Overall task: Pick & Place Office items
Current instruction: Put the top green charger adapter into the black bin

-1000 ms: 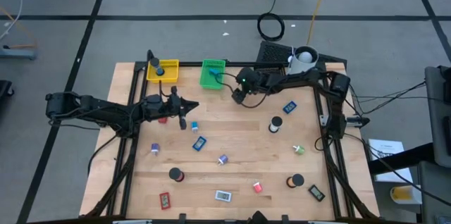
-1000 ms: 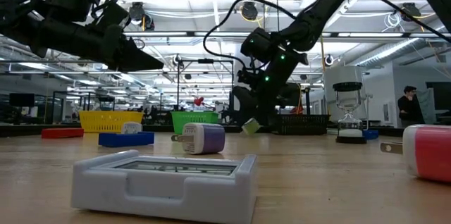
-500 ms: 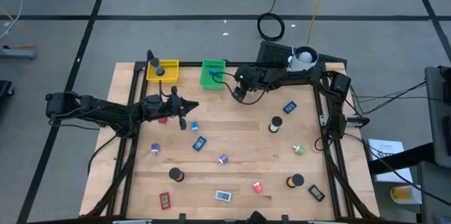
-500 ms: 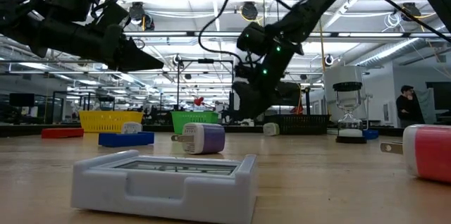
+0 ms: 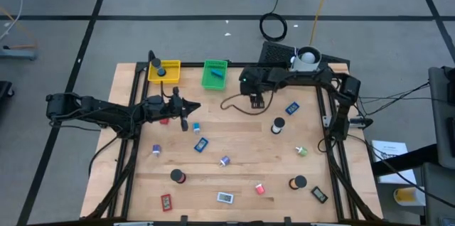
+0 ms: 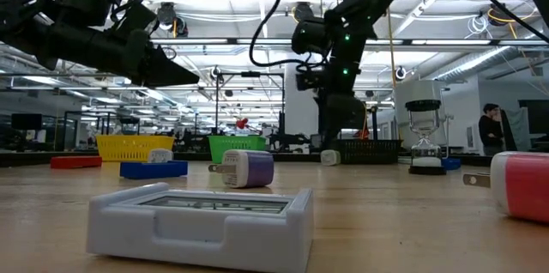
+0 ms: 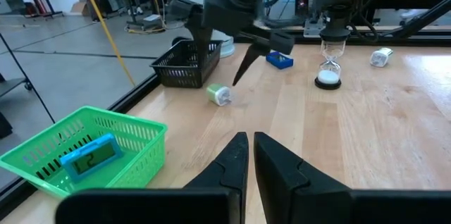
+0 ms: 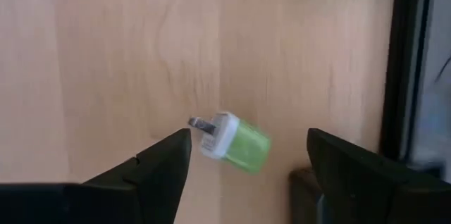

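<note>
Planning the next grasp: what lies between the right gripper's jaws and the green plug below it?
Nothing: the right wrist view shows bare wood between the open right gripper and the green plug.

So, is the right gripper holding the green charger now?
No, in the right wrist view the green charger lies on the wooden table between the right gripper's open fingers, which do not touch it.
</note>
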Tool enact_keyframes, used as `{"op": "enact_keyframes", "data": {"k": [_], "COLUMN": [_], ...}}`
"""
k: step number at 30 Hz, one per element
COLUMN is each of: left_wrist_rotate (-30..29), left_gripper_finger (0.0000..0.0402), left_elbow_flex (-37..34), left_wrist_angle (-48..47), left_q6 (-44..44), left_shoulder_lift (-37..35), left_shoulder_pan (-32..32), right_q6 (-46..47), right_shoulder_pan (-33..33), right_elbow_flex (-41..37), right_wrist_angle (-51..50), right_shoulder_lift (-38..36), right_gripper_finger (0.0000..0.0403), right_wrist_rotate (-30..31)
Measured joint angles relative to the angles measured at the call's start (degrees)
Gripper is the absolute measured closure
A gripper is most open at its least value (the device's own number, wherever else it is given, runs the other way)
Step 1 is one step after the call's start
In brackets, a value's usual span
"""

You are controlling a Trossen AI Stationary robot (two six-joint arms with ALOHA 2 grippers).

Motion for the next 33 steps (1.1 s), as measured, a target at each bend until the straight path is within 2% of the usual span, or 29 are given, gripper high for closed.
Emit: {"op": "enact_keyframes", "data": {"k": [8, 15, 20, 24, 33], "left_wrist_rotate": [0.0, 0.0, 0.1, 0.1, 0.1], "left_gripper_finger": [0.0369, 0.0369, 0.0369, 0.0369, 0.0369], "left_elbow_flex": [0.0, 0.0, 0.0, 0.0, 0.0], "left_wrist_angle": [0.0, 0.0, 0.0, 0.0, 0.0], "left_q6": [0.0, 0.0, 0.0, 0.0, 0.0], "left_shoulder_lift": [0.0, 0.0, 0.0, 0.0, 0.0], "left_shoulder_pan": [0.0, 0.0, 0.0, 0.0, 0.0], "right_q6": [-15.0, -21.8, -24.9, -24.6, -21.0], "right_shoulder_pan": [0.4, 1.6, 1.8, 1.8, 1.8], "right_elbow_flex": [0.0, 0.0, 0.0, 0.0, 0.1], "right_wrist_angle": [-1.0, 0.0, 0.0, -1.0, -0.9], "right_shoulder_lift": [0.0, 4.0, 6.8, 7.0, 6.8], "right_gripper_finger": [0.0133, 0.0133, 0.0137, 0.0164, 0.0270], "right_wrist_rotate": [4.1, 4.5, 10.3, 10.1, 7.4]}}
